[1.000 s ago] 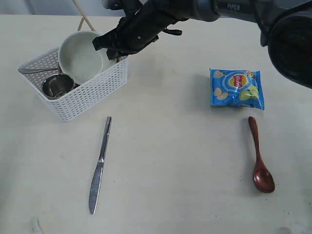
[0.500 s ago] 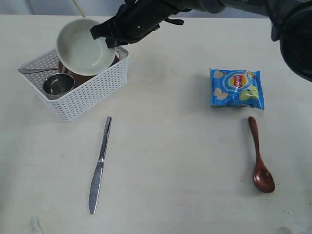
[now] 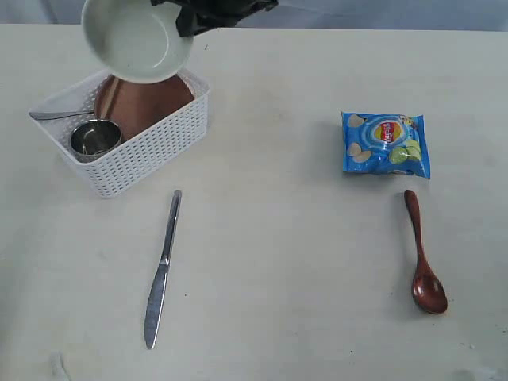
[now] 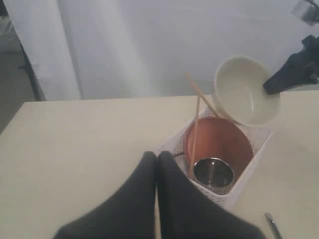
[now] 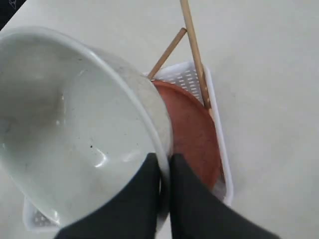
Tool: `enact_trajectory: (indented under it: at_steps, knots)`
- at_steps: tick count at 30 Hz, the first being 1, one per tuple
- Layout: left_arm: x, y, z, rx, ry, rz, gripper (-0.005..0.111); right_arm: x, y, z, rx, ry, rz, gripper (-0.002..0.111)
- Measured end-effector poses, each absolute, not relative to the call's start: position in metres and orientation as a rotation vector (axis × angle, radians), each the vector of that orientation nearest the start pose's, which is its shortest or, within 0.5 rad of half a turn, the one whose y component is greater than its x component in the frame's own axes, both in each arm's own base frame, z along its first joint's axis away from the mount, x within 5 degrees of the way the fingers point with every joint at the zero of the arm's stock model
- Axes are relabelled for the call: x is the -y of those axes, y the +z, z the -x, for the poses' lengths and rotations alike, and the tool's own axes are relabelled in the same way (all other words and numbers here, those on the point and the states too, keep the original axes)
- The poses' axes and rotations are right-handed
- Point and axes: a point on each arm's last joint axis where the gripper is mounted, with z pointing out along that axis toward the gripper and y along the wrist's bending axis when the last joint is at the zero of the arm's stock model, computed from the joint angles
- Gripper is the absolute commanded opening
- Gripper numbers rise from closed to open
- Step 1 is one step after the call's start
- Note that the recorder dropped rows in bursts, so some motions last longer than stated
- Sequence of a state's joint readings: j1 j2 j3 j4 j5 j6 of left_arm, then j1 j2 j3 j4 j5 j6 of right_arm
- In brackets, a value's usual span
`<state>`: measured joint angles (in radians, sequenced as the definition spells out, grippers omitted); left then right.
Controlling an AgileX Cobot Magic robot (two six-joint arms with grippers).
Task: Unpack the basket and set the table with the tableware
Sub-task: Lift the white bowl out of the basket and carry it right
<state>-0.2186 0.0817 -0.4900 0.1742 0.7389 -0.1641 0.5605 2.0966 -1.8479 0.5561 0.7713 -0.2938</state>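
My right gripper (image 5: 165, 158) is shut on the rim of the pale round bowl (image 3: 136, 41) (image 5: 75, 134) (image 4: 245, 91), which hangs tilted in the air above the white basket (image 3: 151, 147) (image 4: 227, 194). Inside the basket lean the reddish-brown plate (image 3: 139, 103) (image 5: 192, 134) (image 4: 219, 142), the steel cup (image 3: 95, 138) (image 4: 213, 172) and the wooden chopsticks (image 4: 195, 127) (image 5: 194, 55); a steel handle (image 3: 55, 115) pokes out. The knife (image 3: 162, 270) and wooden spoon (image 3: 423, 262) lie on the table (image 3: 286, 262). My left gripper (image 4: 157, 158) is shut and empty, hovering near the basket.
A blue chips bag (image 3: 386, 143) lies at the right of the table, just behind the spoon. A pale curtain (image 4: 149, 45) hangs beyond the table's far edge.
The right gripper has lifted the bowl up out of the basket and toward the far edge, uncovering the plate. The left gripper's motion cannot be judged.
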Motion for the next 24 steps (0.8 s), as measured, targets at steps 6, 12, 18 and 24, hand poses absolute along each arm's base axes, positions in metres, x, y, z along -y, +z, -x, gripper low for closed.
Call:
enact_trajectory:
  at_steps: [6, 12, 18, 24]
  knots:
    - [-0.006, 0.302, -0.022, -1.804, -0.076, -0.081, 0.000, -0.236, 0.311, -0.382, -2.436, 0.705, 0.729, -0.001]
    - [-0.006, 0.305, -0.022, -1.774, -0.082, -0.083, 0.000, -0.187, 0.327, -0.350, -2.548, 0.644, 0.750, -0.001]
    - [-0.004, 0.311, -0.023, -1.702, -0.094, -0.088, 0.000, -0.147, 0.304, -0.291, -2.753, 0.561, 0.876, -0.001]
    - [-0.004, 0.316, -0.023, -1.651, -0.114, -0.079, 0.000, -0.127, 0.259, -0.250, -2.924, 0.512, 0.912, -0.001]
